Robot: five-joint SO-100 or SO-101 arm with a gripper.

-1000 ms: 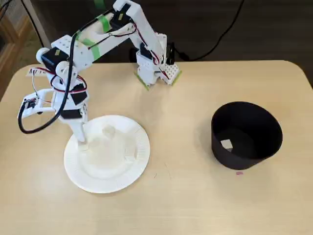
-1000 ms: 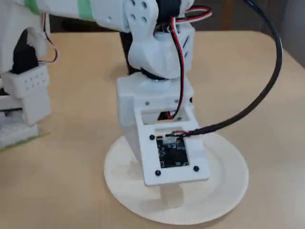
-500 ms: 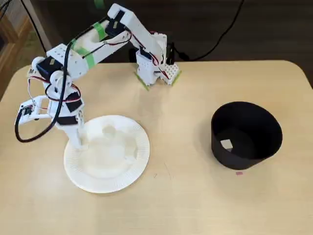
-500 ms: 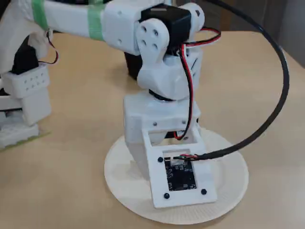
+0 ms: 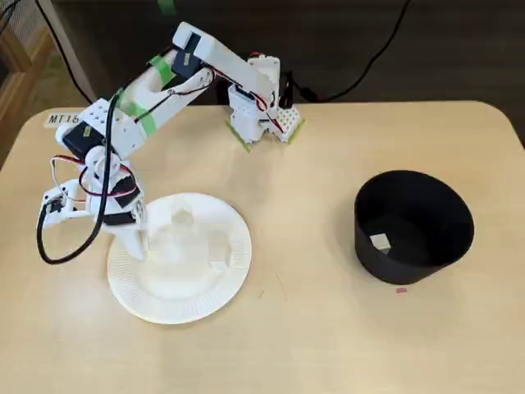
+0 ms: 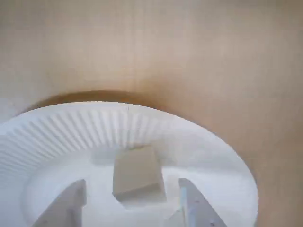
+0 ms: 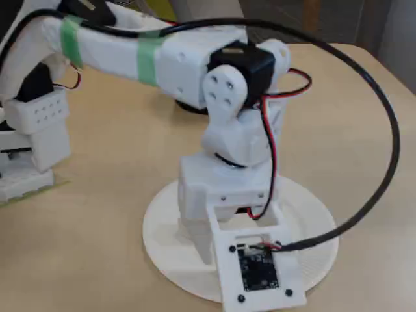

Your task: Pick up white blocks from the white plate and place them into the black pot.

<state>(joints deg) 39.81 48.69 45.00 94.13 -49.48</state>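
Observation:
The white plate lies at the table's left in a fixed view. My gripper points down onto its left rim. In the wrist view my gripper is open, with one white block lying on the plate between the fingers, a gap on each side. Two more white blocks rest on the plate. The black pot stands at the right, holding one white block. In the other fixed view the wrist camera mount hides one fingertip above the plate.
The arm's base is fixed at the table's back edge, with cables running behind it. A small pink scrap lies just in front of the pot. Bare wooden table lies between plate and pot.
The arm has stretched out and lowered, bringing the wrist down over the plate's left rim. The plate has not moved. Blocks and pot stay put.

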